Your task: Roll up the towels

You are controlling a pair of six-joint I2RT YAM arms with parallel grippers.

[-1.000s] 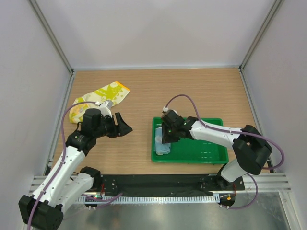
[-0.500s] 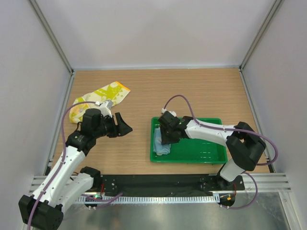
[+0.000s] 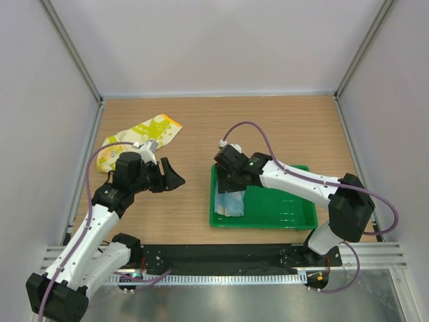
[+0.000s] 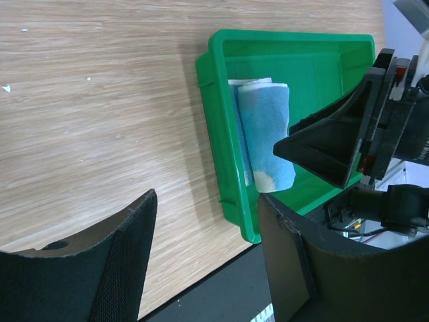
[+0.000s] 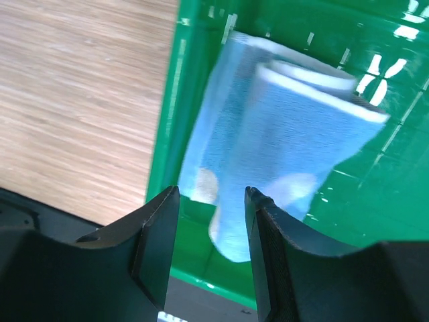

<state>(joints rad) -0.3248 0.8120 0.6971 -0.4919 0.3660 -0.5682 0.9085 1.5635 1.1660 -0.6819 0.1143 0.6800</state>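
Note:
The light blue towel (image 3: 231,203) lies rolled at the left end of the green tray (image 3: 288,215). In the right wrist view the roll (image 5: 295,134) lies below my right gripper (image 5: 211,194), whose jaws stand apart with nothing between them. From above, the right gripper (image 3: 232,188) hovers over the far end of the roll. The yellow towel (image 3: 137,137) with lime and orange patches lies crumpled at the back left. My left gripper (image 3: 173,173) is open and empty over bare wood, between the two towels. The left wrist view shows the blue roll (image 4: 265,144) and its own gripper (image 4: 206,201).
The green tray's left wall (image 5: 164,121) runs beside the roll. The tray's rim (image 4: 221,134) stands close to the table's near edge and the black base rail (image 3: 221,255). Grey walls enclose the wooden table (image 3: 268,127) on three sides.
The right gripper has opened and drawn up and slightly back from the blue roll, which now shows more fully in the tray. The left arm has not moved.

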